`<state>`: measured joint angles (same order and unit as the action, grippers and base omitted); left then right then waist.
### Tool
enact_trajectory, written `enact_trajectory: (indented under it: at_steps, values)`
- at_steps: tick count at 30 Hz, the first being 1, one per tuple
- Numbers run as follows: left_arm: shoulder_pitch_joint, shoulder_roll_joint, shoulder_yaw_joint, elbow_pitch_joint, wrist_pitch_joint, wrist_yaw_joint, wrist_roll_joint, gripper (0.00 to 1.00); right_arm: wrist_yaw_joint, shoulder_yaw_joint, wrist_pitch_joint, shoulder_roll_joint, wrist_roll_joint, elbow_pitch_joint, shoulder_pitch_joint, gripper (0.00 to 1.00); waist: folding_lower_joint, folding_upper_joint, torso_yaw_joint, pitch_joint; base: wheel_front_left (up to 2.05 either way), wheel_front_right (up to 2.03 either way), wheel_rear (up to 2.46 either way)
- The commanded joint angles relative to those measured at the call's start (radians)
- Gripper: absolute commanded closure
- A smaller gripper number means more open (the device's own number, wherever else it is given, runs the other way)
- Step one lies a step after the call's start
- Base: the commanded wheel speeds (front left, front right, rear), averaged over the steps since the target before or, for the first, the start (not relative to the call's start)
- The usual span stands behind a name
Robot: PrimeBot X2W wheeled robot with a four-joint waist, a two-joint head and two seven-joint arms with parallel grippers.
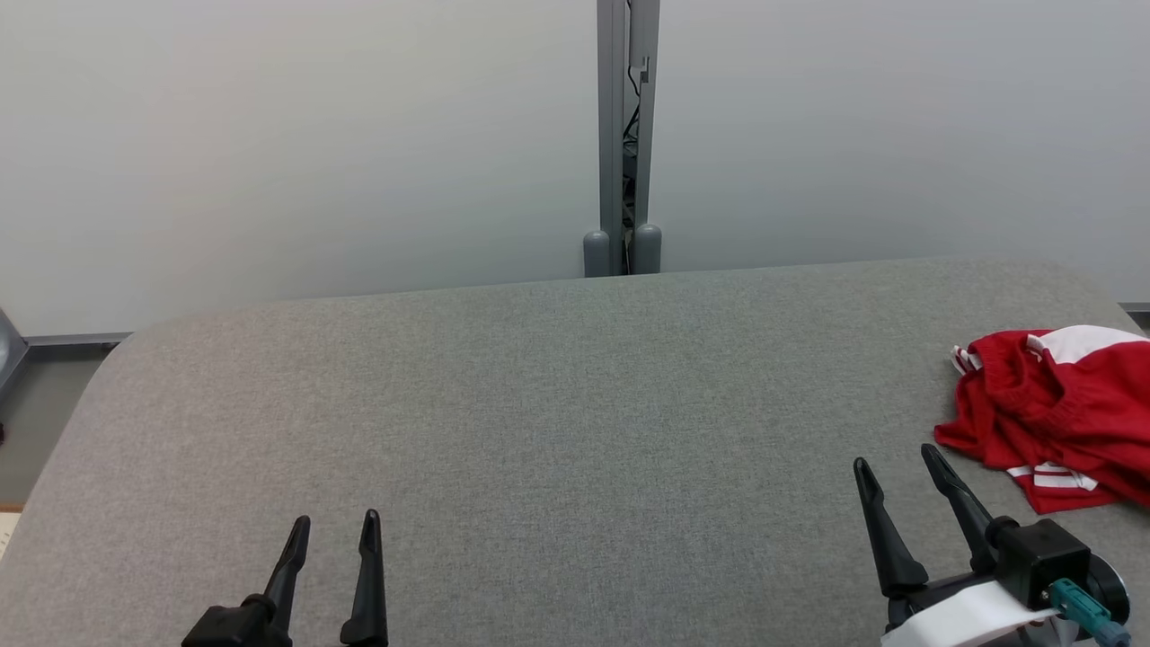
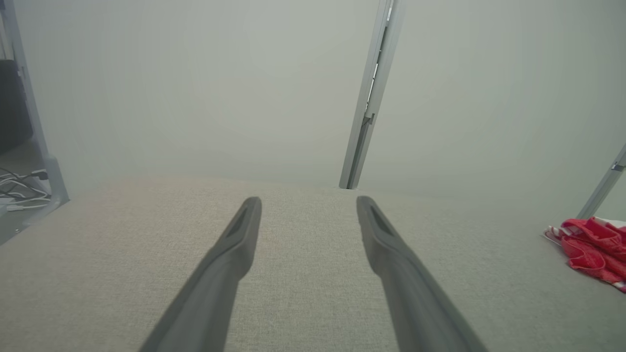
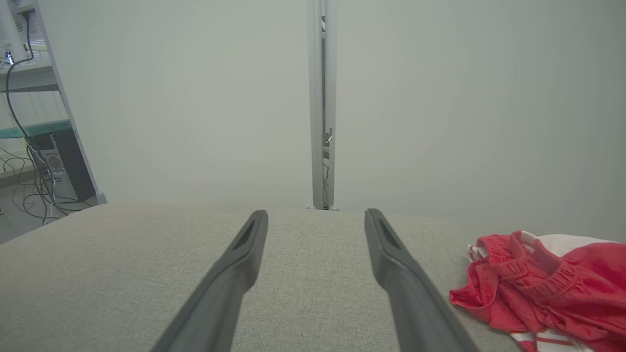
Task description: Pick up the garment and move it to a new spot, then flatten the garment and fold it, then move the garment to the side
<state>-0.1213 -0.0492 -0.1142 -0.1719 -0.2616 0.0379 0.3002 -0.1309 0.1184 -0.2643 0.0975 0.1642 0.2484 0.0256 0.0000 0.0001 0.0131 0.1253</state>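
Parking left tool (image 1: pixel 337 519) well apart from red shorts (image 1: pixel 1060 422), right tool (image 1: pixel 894 456) just beside them, both spread wide, empty. Next: closing both tools empty, clear of table (image 1: pixel 539 404).

Crumpled red-and-white garment (image 1: pixel 1056 409), perhaps shorts, lies at the right.

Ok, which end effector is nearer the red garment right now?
Right. The right end effector, open, sits just beside the red garment, to its left, not touching. The left end effector, also open, is far off across the grey table, toward the robot's left.
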Motion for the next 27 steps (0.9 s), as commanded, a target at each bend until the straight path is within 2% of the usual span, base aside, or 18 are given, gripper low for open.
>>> enact_trajectory:
  at_steps: [1,2,3,6,27]
  values:
    - [-0.014,-0.004,0.005,-0.001,-0.003,-0.007,0.009,0.00,0.000,-0.002,0.000,0.003,-0.009,0.004,-0.009,0.00,0.0000,-0.0001,0.001,0.001,0.00,0.00,0.00]
    - [-0.015,-0.004,0.006,-0.003,-0.003,-0.010,0.011,0.00,0.000,-0.003,0.000,0.002,-0.009,0.004,-0.009,0.00,0.0000,-0.0001,0.001,0.001,0.00,0.00,0.00]
    - [-0.001,0.000,0.001,-0.005,0.000,-0.006,0.010,1.00,0.000,-0.002,0.000,-0.001,-0.001,0.003,-0.001,1.00,0.0000,-0.0001,0.001,0.001,0.00,0.00,0.00]
    - [-0.008,0.002,-0.001,-0.022,0.003,-0.006,0.011,1.00,0.000,-0.002,0.001,-0.005,0.004,0.019,-0.016,1.00,0.0000,-0.0001,0.001,0.001,0.00,0.00,0.00]
    - [0.100,0.001,-0.001,-0.071,0.049,-0.051,0.373,1.00,0.000,-0.138,0.160,-0.015,0.370,0.051,0.055,1.00,0.0000,-0.0001,-0.002,-0.022,0.00,0.00,0.00]
